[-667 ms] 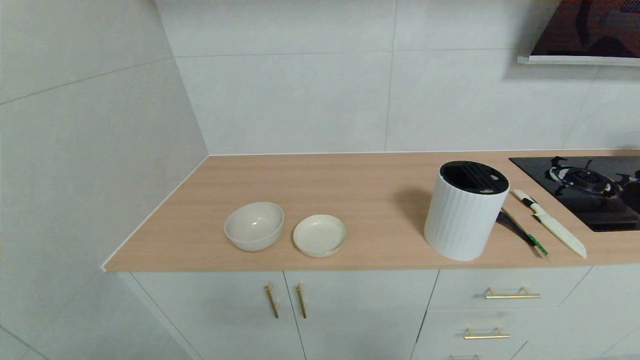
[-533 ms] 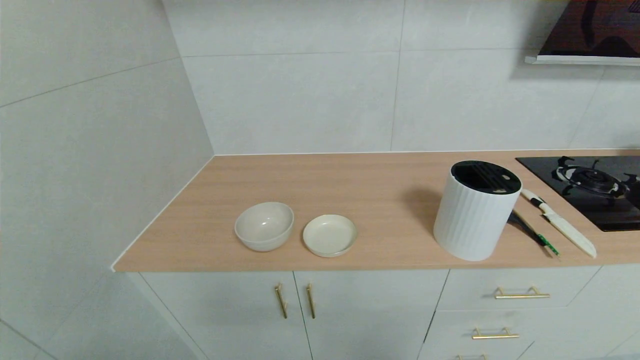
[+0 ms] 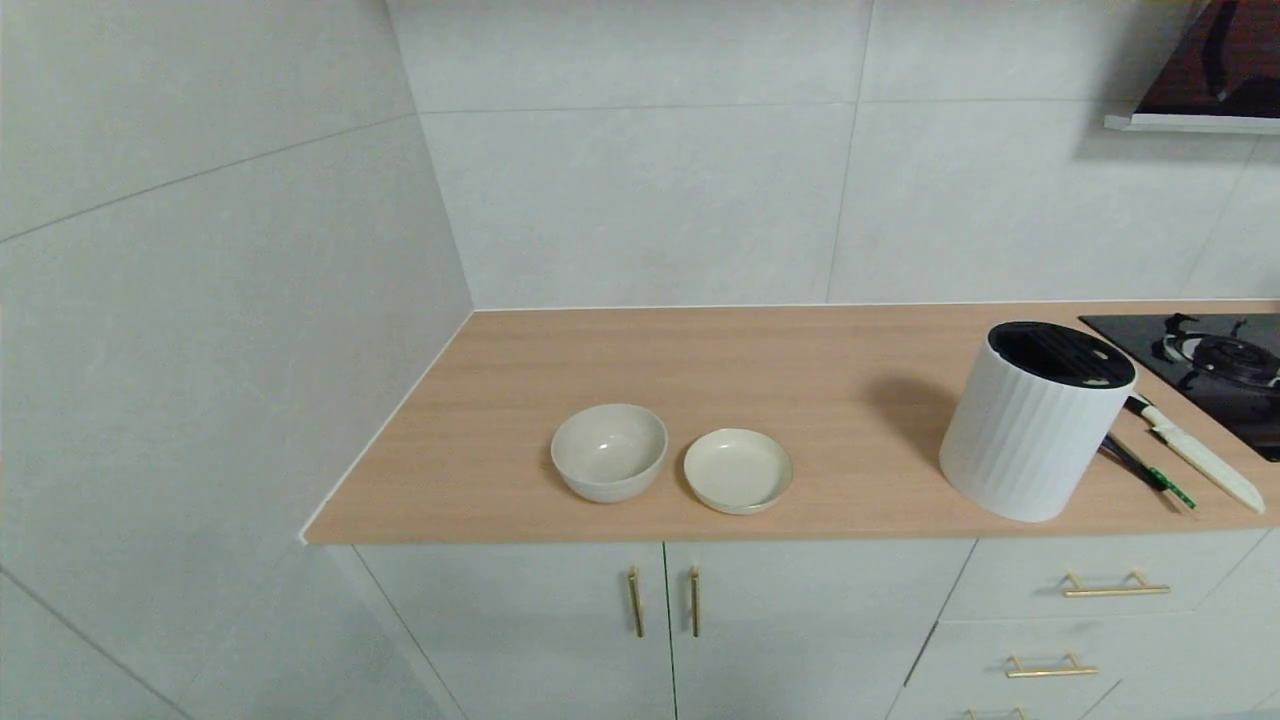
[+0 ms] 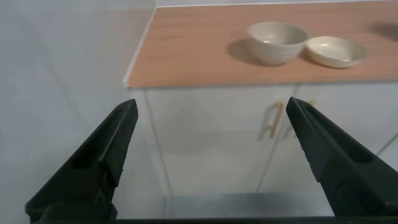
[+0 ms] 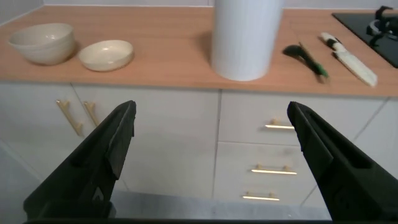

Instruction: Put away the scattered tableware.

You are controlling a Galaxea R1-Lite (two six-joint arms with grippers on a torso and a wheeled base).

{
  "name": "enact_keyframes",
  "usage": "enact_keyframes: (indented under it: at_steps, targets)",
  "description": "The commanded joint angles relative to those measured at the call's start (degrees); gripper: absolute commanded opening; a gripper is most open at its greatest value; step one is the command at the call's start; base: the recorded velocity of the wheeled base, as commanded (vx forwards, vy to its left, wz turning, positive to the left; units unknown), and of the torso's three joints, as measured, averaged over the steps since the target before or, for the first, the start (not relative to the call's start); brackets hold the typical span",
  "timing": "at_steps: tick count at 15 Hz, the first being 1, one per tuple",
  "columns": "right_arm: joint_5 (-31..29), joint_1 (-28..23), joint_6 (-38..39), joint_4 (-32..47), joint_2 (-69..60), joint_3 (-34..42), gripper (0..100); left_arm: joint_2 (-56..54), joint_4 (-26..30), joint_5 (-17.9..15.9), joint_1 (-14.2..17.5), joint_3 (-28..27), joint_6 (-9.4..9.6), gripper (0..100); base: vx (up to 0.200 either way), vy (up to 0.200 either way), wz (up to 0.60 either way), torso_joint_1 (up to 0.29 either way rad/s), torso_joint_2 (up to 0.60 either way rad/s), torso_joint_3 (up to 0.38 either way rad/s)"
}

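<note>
Tableware near front of light wooden worktop [image 3: 800, 360]
We judge round grey ceramic bowl [image 3: 609, 452] and shallow cream dish [image 3: 738, 470] stiff, slick, breakable: pinch rims; left end effector [image 4: 210, 106] and right end effector [image 5: 210, 107] gape empty.

Tiled walls [image 3: 650, 200], wooden countertop [image 3: 700, 365]

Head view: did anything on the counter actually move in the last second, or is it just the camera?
Just the camera: it shifted toward the robot's left, so the whole scene slid right in the picture. The bowl, plate, white holder and knife kept their places on the counter. Nothing was taken hold of or let go.
</note>
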Motion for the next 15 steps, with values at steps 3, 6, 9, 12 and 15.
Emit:
enact_keyframes:
  at_steps: [3,6,9,12,15]
  targets:
    - [0.0,0.1,0.0,0.0,0.0,0.0,100,0.0,0.0,0.0,0.0,0.0,0.02,100,0.0,0.0,0.0,0.0,0.0,0.0]
    - [0.0,0.1,0.0,0.0,0.0,0.0,100,0.0,0.0,0.0,0.0,0.0,0.02,100,0.0,0.0,0.0,0.0,0.0,0.0]
    - [0.0,0.1,0.0,0.0,0.0,0.0,100,0.0,0.0,0.0,0.0,0.0,0.02,100,0.0,0.067,0.0,0.001,0.0,0.001]
    - [0.0,0.1,0.0,0.0,0.0,0.0,100,0.0,0.0,0.0,0.0,0.0,0.02,100,0.0,0.133,0.0,0.002,0.0,-0.002]
    - [0.0,0.1,0.0,0.0,0.0,0.0,100,0.0,0.0,0.0,0.0,0.0,0.02,100,0.0,0.0,0.0,0.0,0.0,0.0]
